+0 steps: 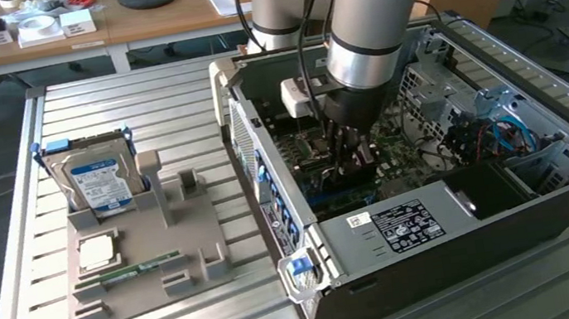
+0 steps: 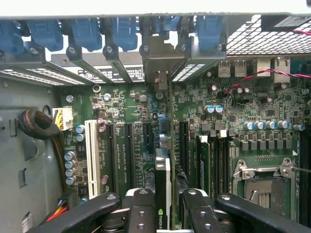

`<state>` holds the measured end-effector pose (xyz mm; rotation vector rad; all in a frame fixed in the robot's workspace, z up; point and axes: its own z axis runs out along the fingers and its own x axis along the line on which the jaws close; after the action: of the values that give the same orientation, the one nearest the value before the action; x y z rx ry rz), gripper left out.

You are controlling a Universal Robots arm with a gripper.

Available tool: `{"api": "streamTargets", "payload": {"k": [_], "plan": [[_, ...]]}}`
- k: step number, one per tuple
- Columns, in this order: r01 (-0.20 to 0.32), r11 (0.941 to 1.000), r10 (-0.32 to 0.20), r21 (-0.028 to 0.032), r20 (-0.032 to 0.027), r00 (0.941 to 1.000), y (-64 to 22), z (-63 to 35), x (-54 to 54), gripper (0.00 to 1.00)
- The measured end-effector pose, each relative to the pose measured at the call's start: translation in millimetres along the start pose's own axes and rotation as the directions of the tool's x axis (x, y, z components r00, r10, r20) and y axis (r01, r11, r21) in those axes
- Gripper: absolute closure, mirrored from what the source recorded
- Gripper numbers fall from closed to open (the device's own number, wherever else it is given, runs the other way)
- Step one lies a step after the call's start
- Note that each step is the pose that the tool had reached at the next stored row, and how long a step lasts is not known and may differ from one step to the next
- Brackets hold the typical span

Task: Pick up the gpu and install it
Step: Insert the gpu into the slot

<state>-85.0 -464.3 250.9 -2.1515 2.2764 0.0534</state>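
The arm is reaching down into the open case (image 1: 557,196), which is lying on its side on the slatted counter (image 1: 120,99). The tool (image 1: 354,168) is sitting low over the motherboard (image 1: 418,159), and it is gripping the gpu (image 2: 163,191) edge-on between its fingers (image 2: 141,211), with the card standing upright.

From the wrist view, the dark card is running away from the tool toward the rear slot brackets (image 2: 160,53), its metal end plate lying right up against that row under the blue clips (image 2: 124,32). The card is lining up with the black expansion slots (image 2: 129,155), a few slots over from the white slot (image 2: 91,153); whether it is fully seated, I cannot tell. The empty CPU socket (image 2: 265,187) is lying off to one side, with memory sticks (image 2: 205,160) between it and the card.

Out on the counter, to the exterior view's left of the case, a grey holder (image 1: 149,266) is carrying a hard drive (image 1: 98,181) standing upright, a CPU (image 1: 97,251) lying flat and a green memory stick (image 1: 142,269) lying near its front.
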Motion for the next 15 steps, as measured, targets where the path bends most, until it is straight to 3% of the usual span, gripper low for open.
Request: {"api": "streamTargets", "payload": {"k": [15], "plan": [[0.0,1.0,0.0,0.0003,0.0,1.0,1.9,0.0,0.1,0.74]]}}
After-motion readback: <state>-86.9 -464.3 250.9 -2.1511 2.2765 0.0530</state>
